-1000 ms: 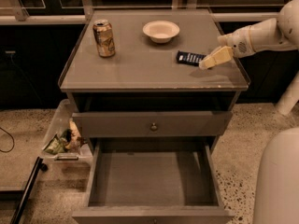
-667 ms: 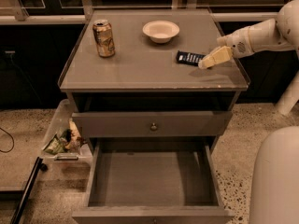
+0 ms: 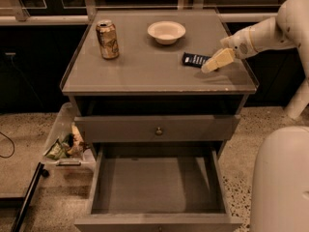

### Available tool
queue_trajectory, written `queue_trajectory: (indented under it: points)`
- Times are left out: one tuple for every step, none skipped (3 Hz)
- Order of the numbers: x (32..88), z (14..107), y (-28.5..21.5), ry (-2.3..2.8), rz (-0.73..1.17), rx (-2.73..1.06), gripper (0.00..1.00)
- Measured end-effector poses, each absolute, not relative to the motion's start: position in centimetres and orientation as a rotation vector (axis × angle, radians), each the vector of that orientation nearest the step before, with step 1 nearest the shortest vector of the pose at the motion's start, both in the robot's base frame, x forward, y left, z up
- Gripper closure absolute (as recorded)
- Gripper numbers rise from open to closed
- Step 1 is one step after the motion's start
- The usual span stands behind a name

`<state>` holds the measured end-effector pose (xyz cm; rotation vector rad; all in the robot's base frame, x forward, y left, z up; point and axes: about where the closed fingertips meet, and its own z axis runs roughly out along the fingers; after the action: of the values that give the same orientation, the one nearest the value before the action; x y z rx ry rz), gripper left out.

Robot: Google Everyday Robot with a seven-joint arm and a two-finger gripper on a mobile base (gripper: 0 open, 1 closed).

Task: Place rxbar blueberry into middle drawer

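The rxbar blueberry [image 3: 194, 59], a small dark navy bar, lies flat on the cabinet top [image 3: 145, 66], right of centre. My gripper [image 3: 214, 63] comes in from the right on the white arm [image 3: 260, 35] and sits low at the bar's right end, touching or almost touching it. The middle drawer [image 3: 157, 185] is pulled fully out below, a wide grey box with a bare floor.
A tan drink can [image 3: 107, 39] stands at the back left of the top and a white bowl [image 3: 166, 32] at the back centre. A shut drawer front with a round knob [image 3: 158, 130] sits above the open drawer. A clear bin of wrappers [image 3: 65, 146] lies on the floor at the left.
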<state>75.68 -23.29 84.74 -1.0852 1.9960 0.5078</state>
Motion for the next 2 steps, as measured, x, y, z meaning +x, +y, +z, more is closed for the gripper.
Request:
queue_trajectory:
  points:
    - [75.67, 83.5, -22.71, 2.026, 0.517, -1.144, 0.0]
    - [75.63, 83.19, -22.67, 2.032, 0.53, -1.147, 0.0]
